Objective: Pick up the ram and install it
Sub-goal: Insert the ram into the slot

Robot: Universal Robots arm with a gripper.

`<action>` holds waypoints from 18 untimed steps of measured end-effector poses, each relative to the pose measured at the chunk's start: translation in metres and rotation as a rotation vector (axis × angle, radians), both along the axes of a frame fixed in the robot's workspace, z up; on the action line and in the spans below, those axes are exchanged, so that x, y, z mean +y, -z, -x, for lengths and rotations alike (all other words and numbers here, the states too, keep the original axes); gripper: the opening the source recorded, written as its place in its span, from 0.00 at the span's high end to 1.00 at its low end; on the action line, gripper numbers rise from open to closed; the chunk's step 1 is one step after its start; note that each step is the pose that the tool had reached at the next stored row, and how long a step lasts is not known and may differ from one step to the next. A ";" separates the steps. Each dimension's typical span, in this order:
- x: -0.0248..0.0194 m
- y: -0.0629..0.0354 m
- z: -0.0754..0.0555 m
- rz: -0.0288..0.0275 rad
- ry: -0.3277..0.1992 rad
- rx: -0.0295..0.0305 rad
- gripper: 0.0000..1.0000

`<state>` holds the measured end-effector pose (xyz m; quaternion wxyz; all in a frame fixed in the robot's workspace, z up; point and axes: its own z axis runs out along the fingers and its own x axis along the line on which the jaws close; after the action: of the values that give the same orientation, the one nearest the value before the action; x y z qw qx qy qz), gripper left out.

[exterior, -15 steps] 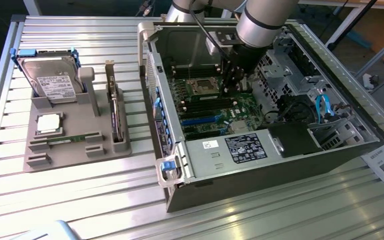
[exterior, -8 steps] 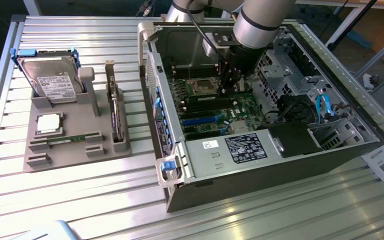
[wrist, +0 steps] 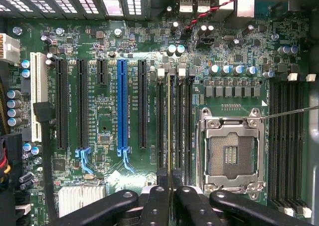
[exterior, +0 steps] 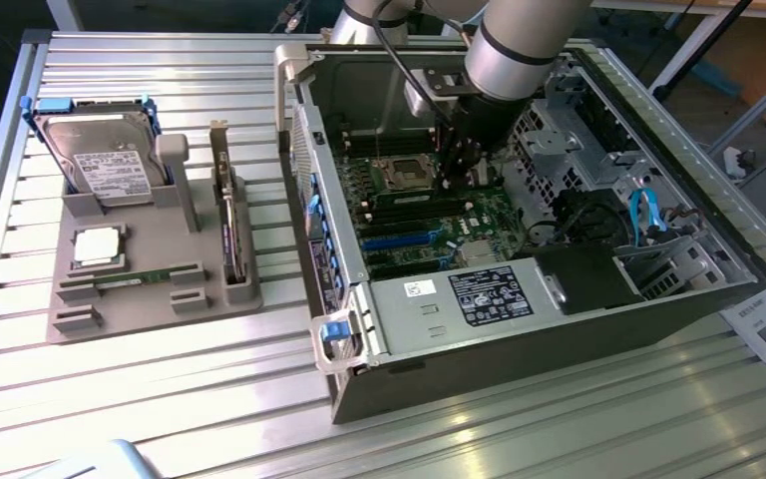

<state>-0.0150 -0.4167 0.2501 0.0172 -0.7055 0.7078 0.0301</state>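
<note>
Ram (wrist: 169, 131): seen edge-on in the wrist view as a thin pale line over the bank of long dark memory slots (wrist: 174, 126), running out from between the fingertips; cannot tell whether seated in a slot or just above it.
Ram to hand: directly between the two inner fingers (wrist: 155, 201), one end caught there, the rest reaching away from them along the slot.
Gripper (wrist: 172, 196): clenched on the ram, inner fingers close together with only the stick's edge between them.
Gripper in the exterior view (exterior: 463, 170): down inside the open computer case (exterior: 649, 299), over the motherboard (exterior: 450, 225).
Processor socket (wrist: 232, 153): just beside the memory slots, open and bare; in the exterior view (exterior: 403, 172) at about 9 o'clock from the gripper.
Blue expansion slot (wrist: 122, 106): on the other side of the ram from the socket, a few dark slots between.
Arm (exterior: 523, 40): entering the case from 12 o'clock in the exterior view.
Grey fixture tray (exterior: 144, 289): on the slatted table (exterior: 157, 399), at 9 o'clock from the case, well apart from the gripper.
Hard drive (exterior: 104, 160): propped at the tray's 12 o'clock end.
Silver processor chip (exterior: 99, 245): flat near the tray's 9 o'clock edge.
Expansion card (exterior: 230, 230): upright along the tray's 3 o'clock edge.
</note>
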 end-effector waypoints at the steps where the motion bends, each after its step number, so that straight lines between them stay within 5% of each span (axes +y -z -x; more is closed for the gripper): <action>1: 0.0000 0.0000 0.000 0.0000 0.000 0.0000 0.88; 18: -0.0024 0.0061 0.000 -0.0002 0.017 0.0000 0.88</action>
<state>-0.0150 -0.4191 0.2440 0.0175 -0.6996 0.7137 0.0301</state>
